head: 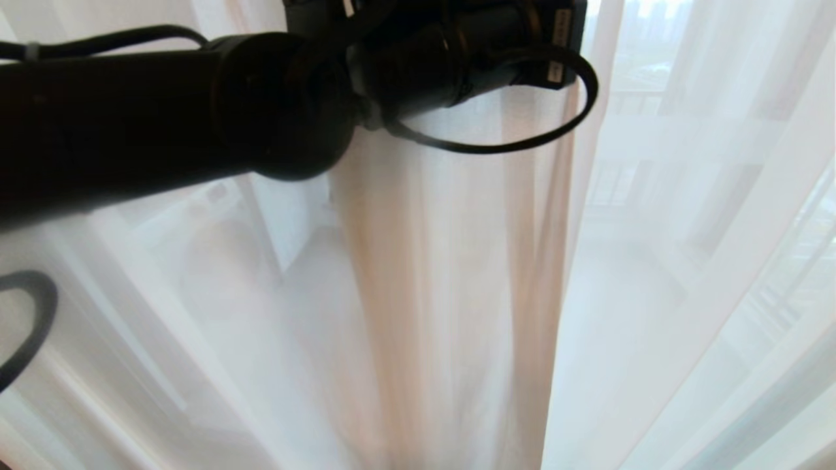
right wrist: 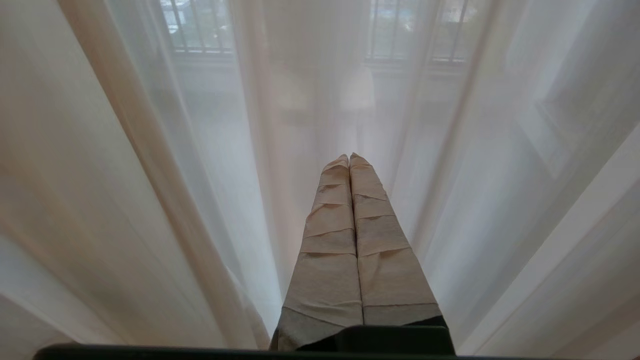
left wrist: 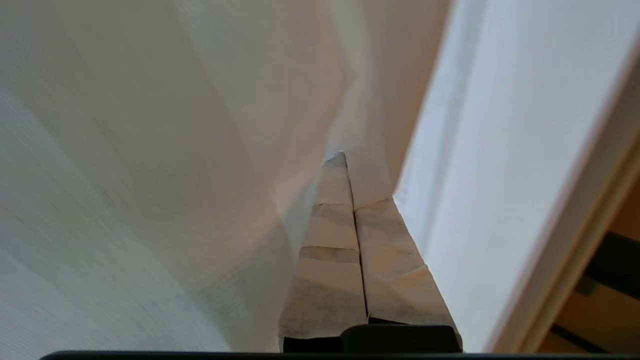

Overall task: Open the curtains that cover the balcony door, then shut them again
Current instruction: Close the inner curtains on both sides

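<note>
The left arm is seen in the head view as a dark tube stretched across the upper part of the scene from the robot's left, a looped black cable hanging off its wrist; the left gripper itself is cut off by the top edge there. In the left wrist view the left gripper is shown with both tape-wrapped jaws pressed flat together, tips pushed into a fold of the curtains; fabric is draped against the tips, and cloth is pinched between the jaw tips and held. To one side of these jaws a pale sheer panel is recorded, and past its edge a strip of dark frame, too little of it visible to identify. The right gripper is recorded in the right wrist view only, jaws shut on nothing, pointing at hanging sheer and beige folds just ahead of the tips; contact with the cloth cannot be told. Beyond those jaws, through the sheer, railing bars are faintly made out. The balcony door is veiled by the drawn curtains and cannot be made out with certainty.
</note>
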Controlling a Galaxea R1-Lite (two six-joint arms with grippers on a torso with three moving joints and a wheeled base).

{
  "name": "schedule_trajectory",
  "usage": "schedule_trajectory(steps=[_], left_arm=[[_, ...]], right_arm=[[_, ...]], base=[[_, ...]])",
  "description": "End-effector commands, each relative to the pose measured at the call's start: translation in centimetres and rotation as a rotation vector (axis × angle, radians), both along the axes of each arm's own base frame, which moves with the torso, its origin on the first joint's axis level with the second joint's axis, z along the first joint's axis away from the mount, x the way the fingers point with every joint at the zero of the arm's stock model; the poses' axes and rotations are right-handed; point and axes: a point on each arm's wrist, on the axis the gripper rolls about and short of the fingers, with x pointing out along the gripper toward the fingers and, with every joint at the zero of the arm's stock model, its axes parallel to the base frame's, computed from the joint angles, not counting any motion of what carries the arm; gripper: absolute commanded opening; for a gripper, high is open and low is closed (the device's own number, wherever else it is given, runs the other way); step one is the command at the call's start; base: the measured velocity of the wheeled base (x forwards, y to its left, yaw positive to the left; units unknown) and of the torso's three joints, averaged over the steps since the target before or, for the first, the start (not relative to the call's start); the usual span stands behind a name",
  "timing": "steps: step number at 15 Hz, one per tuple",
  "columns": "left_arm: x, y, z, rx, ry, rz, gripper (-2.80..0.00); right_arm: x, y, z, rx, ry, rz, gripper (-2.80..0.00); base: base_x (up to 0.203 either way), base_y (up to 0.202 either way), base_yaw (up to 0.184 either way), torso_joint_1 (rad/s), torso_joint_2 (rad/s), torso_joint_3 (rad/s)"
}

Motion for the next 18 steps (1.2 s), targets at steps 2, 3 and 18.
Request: schedule_trajectory(steps=[2,3,18], left_arm=[[1.5,4.1,2.0,-0.038,-0.039,0.100,-2.80],[1.9,5.3,2.4,-0.045,-0.047,0.131,-2.80],[-2.1,17.1,-1.6,0.078,0.130,0.547,-2.80]], right_arm=[[0.0,0.0,0.0,0.000,0.000,0.000,-2.80],[0.0,0.0,0.0,0.000,0.000,0.000,-2.80],[0.0,0.0,0.0,0.000,0.000,0.000,-2.80]], base=[[0.000,0.000,0.000,0.000,0.00,0.000],[0.000,0.000,0.000,0.000,0.00,0.000],[0.000,0.000,0.000,0.000,0.00,0.000]])
